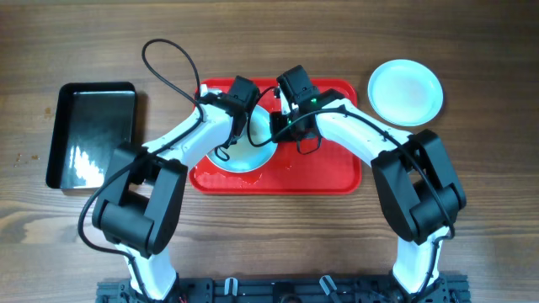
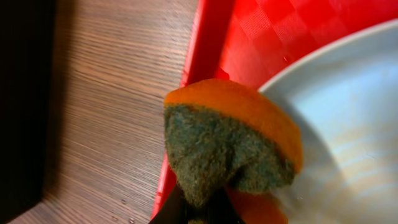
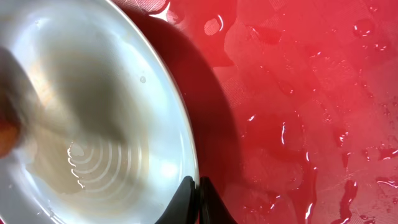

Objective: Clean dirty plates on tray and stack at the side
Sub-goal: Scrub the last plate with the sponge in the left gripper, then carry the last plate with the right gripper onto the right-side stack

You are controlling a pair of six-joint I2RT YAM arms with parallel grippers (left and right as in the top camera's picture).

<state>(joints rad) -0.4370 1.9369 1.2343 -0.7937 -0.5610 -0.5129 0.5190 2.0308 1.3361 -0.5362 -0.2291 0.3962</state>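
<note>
Round pale-blue-white plastic plate (image 1: 246, 158) lies on the red rectangular plastic tray (image 1: 328, 172), toward 9 o'clock. Right jaws clamp its 2 o'clock rim; left jaws grip an orange-green sponge (image 2: 230, 143) at the rim. Probable step: wiping. Next, sweep sponge inward.

Red checkered tray (image 2: 249, 31), seemingly pale-blue plate (image 2: 348, 112)

Wood table (image 1: 472, 210) w/ red tray (image 1: 333, 177), black tray (image 1: 93, 135), 2 plates (image 1: 405, 92).

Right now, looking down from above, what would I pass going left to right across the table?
Black tray → red tray → round plate on its own.
</note>
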